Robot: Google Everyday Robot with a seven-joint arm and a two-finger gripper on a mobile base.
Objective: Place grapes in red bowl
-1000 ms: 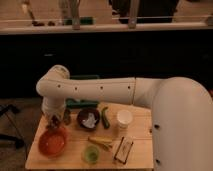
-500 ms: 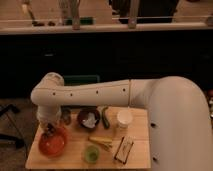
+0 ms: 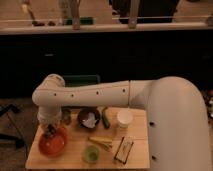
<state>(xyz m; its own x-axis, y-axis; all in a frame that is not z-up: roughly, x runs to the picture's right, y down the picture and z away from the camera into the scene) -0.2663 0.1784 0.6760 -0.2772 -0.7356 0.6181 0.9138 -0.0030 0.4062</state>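
Note:
The red bowl (image 3: 52,144) is a wide orange-red bowl at the front left of the wooden table (image 3: 75,159). My gripper (image 3: 50,129) hangs from the white arm's bend (image 3: 50,94) straight down over the bowl, its tip well above the bowl's rim. A small dark lump, which looks like the grapes (image 3: 49,134), shows right under the gripper, over the bowl's inside. I cannot tell whether the lump is held or rests in the bowl.
A dark brown bowl (image 3: 89,118) with something white inside stands mid-table, with a green vegetable (image 3: 106,118) and a white cup (image 3: 124,119) to its right. A light-green cup (image 3: 91,154), yellow strips (image 3: 101,143) and a dark packet (image 3: 123,150) lie in front.
The arm's bend has swung left and lower. The gripper has moved only a little, still over the red bowl.

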